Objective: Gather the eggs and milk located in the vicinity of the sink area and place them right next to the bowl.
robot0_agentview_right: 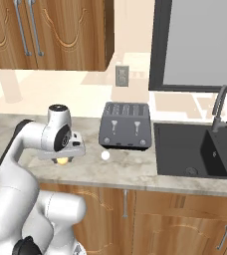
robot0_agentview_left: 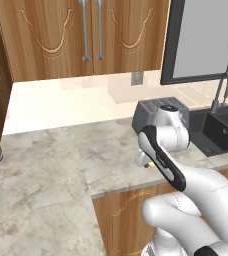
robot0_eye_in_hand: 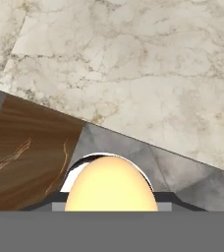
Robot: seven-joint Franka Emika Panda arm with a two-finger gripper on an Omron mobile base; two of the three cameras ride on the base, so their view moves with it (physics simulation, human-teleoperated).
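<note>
A pale-yellowish egg [robot0_eye_in_hand: 111, 183] is held between the nearly closed jaws of the gripper [robot0_agentview_right: 61, 160], above the marble counter [robot0_eye_in_hand: 133, 64] edge.

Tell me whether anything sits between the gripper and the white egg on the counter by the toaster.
Nothing visible does. The gripper is already shut on a yellowish egg, and bare marble counter lies between it and the white egg in front of the toaster.
</note>
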